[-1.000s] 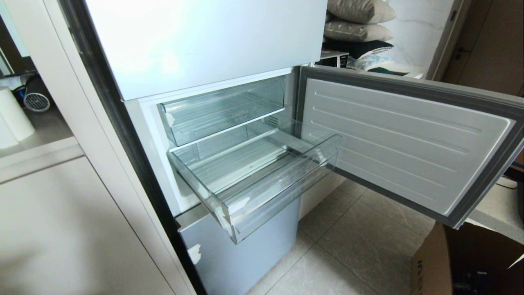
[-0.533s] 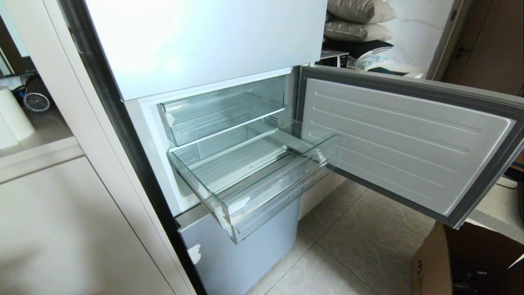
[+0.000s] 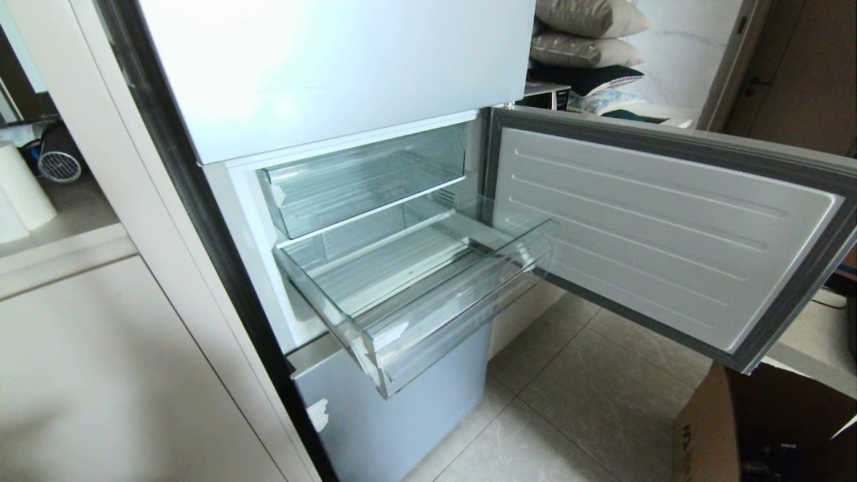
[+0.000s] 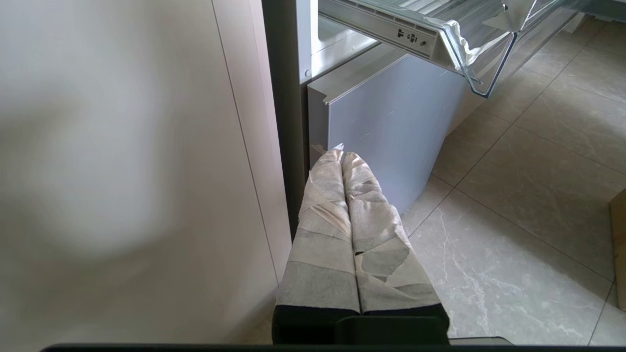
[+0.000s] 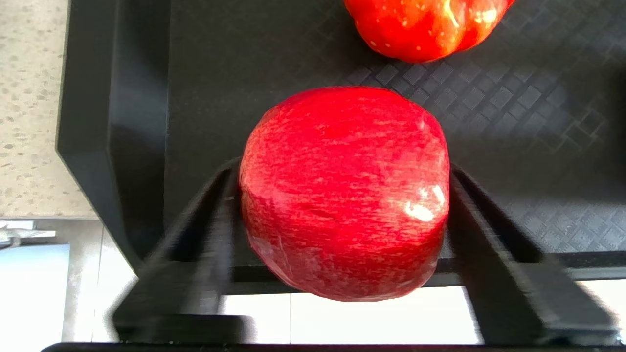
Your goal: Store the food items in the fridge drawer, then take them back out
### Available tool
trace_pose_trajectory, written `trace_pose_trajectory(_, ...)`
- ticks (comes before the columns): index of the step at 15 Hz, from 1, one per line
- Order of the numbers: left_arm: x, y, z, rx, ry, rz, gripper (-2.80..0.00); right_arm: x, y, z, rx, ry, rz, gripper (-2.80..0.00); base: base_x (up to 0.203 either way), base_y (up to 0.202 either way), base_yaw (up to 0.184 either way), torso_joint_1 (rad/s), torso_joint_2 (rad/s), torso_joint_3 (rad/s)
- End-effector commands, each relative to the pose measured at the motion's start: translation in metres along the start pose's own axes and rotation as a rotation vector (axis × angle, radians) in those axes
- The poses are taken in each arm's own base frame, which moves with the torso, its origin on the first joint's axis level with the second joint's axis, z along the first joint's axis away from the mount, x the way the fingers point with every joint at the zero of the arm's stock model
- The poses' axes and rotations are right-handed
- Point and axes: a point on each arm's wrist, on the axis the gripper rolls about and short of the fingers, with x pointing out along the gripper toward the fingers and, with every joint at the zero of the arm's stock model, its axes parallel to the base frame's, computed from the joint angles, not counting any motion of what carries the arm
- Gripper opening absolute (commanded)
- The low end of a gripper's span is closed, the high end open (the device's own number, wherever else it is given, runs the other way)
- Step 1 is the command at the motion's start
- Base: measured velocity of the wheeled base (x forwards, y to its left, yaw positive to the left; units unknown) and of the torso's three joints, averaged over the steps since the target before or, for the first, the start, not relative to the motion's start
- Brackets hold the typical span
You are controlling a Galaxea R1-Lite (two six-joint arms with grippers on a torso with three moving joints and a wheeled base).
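Clear plastic formed the fridge drawer, which stood pulled out from the open fridge with nothing lying on its ribbed floor. Above it sat a clear flat-fronted bin, pushed in. The open fridge door swung to the right, its white ribbed liner facing the camera, and a silver-blue lower panel closed the compartment beneath the drawer. Neither arm showed in the head view.

Away from the fridge, the right gripper reached over a black tray with a woven-pattern floor. Its 2 black fingers flanked a red apple, 1 on each side and right against its skin; whether they were pressing it yet could not be told. The apple sat near the tray's edge. A second red fruit lay further in on the same tray, apart from the first.

The left gripper hung low beside the fridge, its 2 tape-wrapped fingers pressed together and holding nothing, pointed toward the silver-blue panel.
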Motion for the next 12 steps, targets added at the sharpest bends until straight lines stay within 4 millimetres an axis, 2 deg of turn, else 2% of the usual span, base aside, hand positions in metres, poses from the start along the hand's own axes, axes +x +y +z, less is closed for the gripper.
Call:
trace_pose_trajectory(1,0.000,0.000,0.000,0.000,0.000,0.001,-2.80,0.001,0.000,0.000,0.000,-0.002,0.003,-2.80,0.000,0.000,0.000,0.000,0.00,0.000)
trace_pose_trajectory(3,0.000,0.000,0.000,0.000,0.000,0.001,-2.80,-0.001,0.000,0.001,-0.001,-0.006,0.012,-2.80,0.000,0.000,0.000,0.000,0.00,0.000)
trace_pose_trajectory(5,0.000,0.000,0.000,0.000,0.000,0.001,-2.80,-0.018,0.002,0.006,-0.004,-0.034,0.029,-2.80,0.000,0.000,0.000,0.000,0.00,0.000)
trace_pose_trajectory(9,0.000,0.000,0.000,0.000,0.000,0.001,-2.80,-0.091,0.011,0.007,-0.021,-0.129,0.067,-2.80,0.000,0.000,0.000,0.000,0.00,0.000)
trace_pose_trajectory(12,0.000,0.000,0.000,0.000,0.000,0.001,-2.80,-0.142,0.021,-0.010,-0.058,-0.187,0.161,-2.80,0.000,0.000,0.000,0.000,0.00,0.000)
